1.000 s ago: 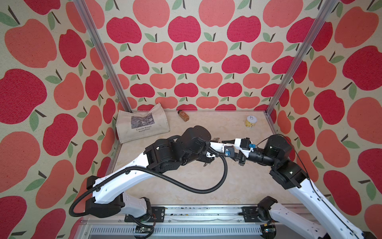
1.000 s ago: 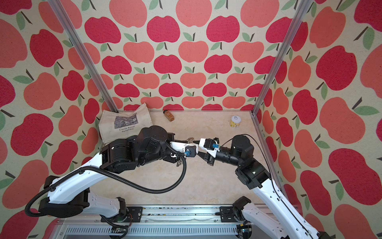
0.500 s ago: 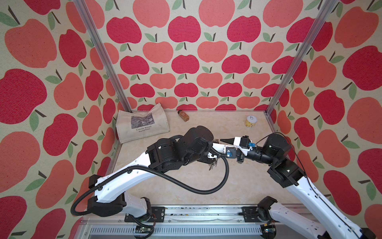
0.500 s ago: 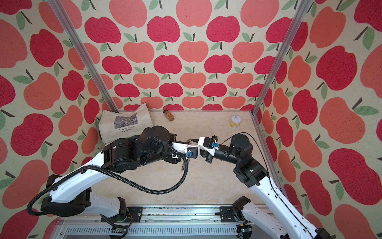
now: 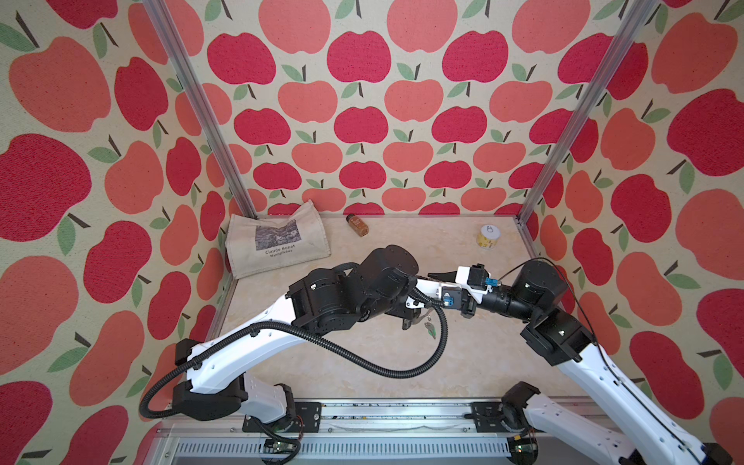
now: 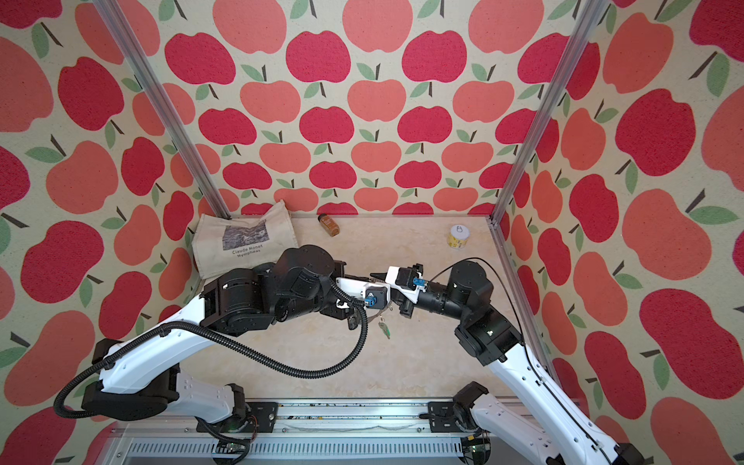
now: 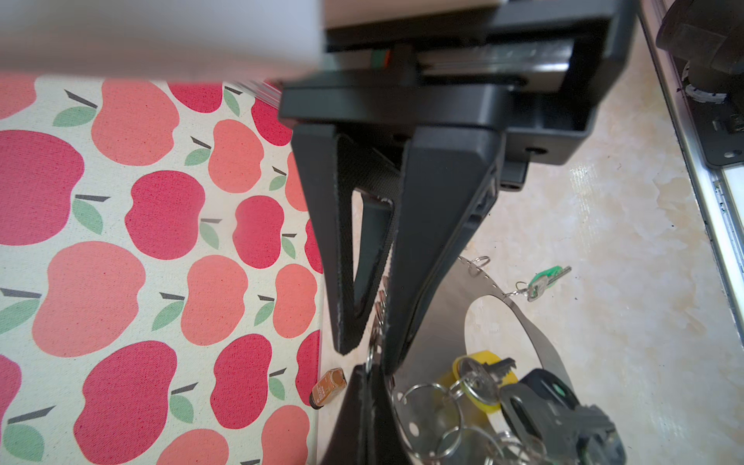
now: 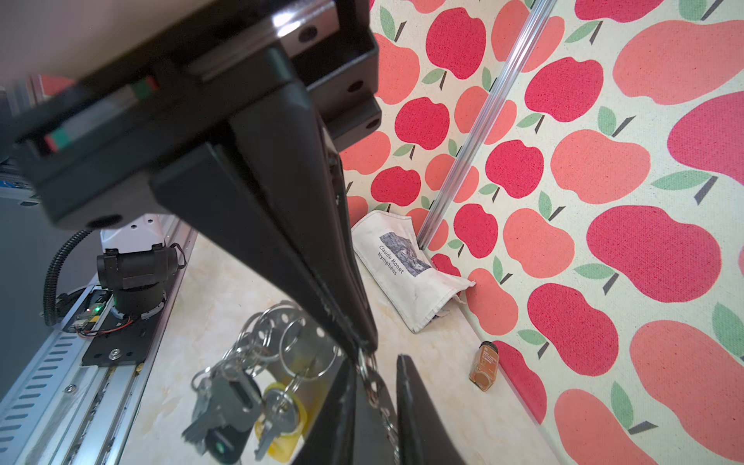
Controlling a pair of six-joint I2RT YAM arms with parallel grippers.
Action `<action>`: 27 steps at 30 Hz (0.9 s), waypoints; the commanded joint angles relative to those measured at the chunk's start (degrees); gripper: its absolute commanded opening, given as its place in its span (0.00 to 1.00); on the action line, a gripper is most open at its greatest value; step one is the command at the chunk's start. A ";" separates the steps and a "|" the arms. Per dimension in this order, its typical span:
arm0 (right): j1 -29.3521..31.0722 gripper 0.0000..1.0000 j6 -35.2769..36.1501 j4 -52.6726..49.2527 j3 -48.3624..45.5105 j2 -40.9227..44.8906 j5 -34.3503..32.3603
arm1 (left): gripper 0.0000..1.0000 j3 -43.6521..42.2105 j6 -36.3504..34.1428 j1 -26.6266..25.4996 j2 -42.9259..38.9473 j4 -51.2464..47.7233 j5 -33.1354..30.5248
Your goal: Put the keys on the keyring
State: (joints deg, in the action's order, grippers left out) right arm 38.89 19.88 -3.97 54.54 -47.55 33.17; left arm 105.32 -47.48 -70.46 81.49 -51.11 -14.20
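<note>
My left pincer is clamped on the ring-lined rim of the keyring, holding it above the middle of the counter. My right pincer is narrow, with its tips at a split ring on that rim. Whether they pinch it I cannot tell. The key, green-tagged, hangs from another rim ring.

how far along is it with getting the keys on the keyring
Done: a green-tagged key, a yellow-tagged key and a black fob already hang from the keyring. In hand: the left gripper clamps its ringed edge, and the right gripper noses in at the same edge. Left: no pale-tagged key shows in any view, so threading it seems still ahead.
</note>
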 commanded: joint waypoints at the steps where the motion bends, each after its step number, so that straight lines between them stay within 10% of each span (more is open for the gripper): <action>1: 0.27 0.25 0.20 -1.21 1.60 0.98 0.53 | 0.00 1.49 0.83 -0.54 -0.10 0.05 -1.01; 15: 0.25 0.28 1.21 -2.71 2.07 1.22 -0.82 | 0.00 3.02 1.08 -1.16 0.69 -0.51 -0.38; 27: 0.26 0.08 1.31 -2.35 1.97 1.49 -1.79 | 0.00 4.72 0.99 -2.14 1.39 -1.81 -1.17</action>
State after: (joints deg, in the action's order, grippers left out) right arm 39.00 21.50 -6.09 55.09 -46.39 32.60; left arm 108.36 -47.44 -71.94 82.61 -53.01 -14.87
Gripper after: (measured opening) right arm 0.096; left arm 0.052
